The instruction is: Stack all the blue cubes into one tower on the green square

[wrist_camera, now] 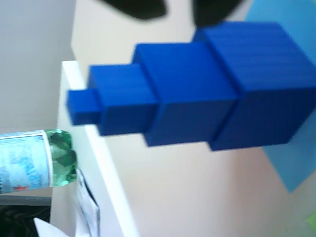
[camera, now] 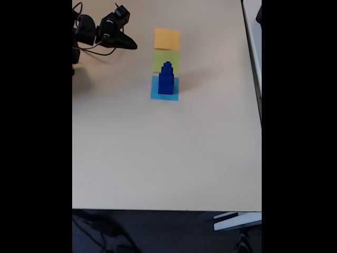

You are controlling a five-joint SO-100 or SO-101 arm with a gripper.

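Beige table (camera: 158, 158): orange square (camera: 167, 38) behind tower (camera: 166, 79).

We find print on one item: the label (wrist_camera: 22, 160) of the green bottle (wrist_camera: 59, 158) in the wrist view. Its lettering is too blurred to read. We read no other text.

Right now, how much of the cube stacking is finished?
The four blue cubes already form one tower, but it stands on the light-blue square, not the green square. The end effector holds nothing. Every cube still has to move over.
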